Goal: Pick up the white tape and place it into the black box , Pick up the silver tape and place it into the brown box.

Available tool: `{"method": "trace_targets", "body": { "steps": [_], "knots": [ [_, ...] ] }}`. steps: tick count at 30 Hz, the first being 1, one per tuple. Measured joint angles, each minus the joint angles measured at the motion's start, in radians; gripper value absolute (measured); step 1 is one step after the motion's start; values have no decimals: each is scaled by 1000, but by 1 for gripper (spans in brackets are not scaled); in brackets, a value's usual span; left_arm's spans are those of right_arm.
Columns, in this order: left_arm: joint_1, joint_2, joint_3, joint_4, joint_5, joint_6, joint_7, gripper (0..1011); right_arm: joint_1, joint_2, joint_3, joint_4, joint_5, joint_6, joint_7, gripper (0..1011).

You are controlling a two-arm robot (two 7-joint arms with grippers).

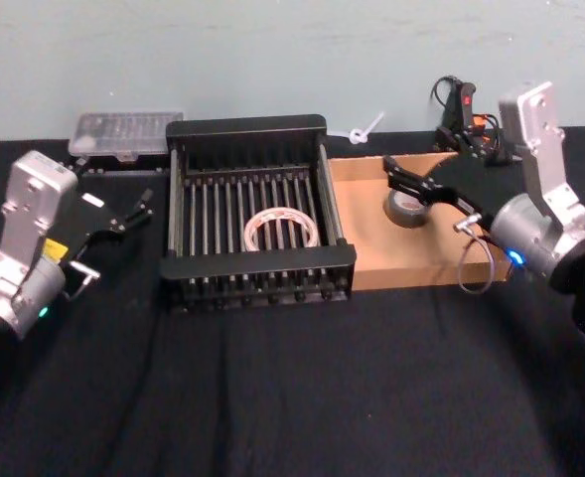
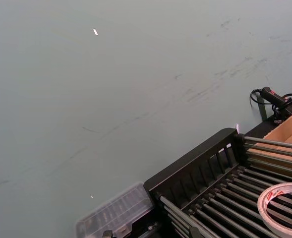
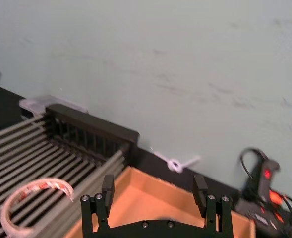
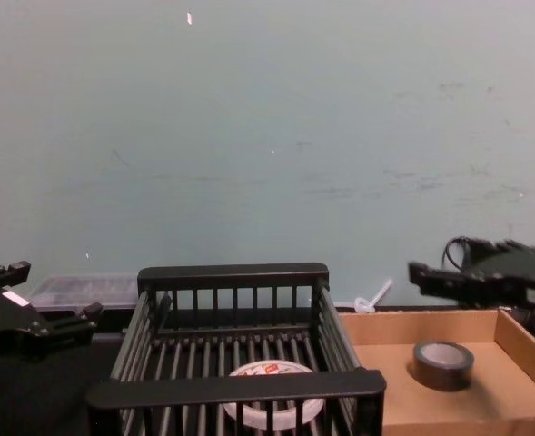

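Black counter [image 1: 302, 397] | white tape [image 1: 281, 230] in black box [image 1: 247, 130] | silver tape [image 1: 407, 208] in brown box [image 1: 357, 224] | right tool [image 1: 392, 180] open above it, empty | left tool [image 1: 143, 203] open, empty, left of black box

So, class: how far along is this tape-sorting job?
Both placements look done: the white tape lies in the black box, the silver tape in the brown box. The open right gripper hovers above it; the open left gripper holds nothing.

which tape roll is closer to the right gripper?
The small dark grey silver tape in the brown cardboard box, just below the open right gripper; the wide white tape lies in the black crate.
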Motion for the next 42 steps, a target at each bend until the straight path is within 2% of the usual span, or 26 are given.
{"method": "trace_targets", "body": {
  "steps": [8,18,42],
  "knots": [
    [0,0,0,0,0,0,0,1001,-39,-4,38,15,-7,2,-17,1000],
    [0,0,0,0,0,0,0,1001,-46,-24,58,53,-26,13,-16,1000],
    [0,0,0,0,0,0,0,1001,-46,-26,60,57,-31,17,-15,1000]
  ]
}}
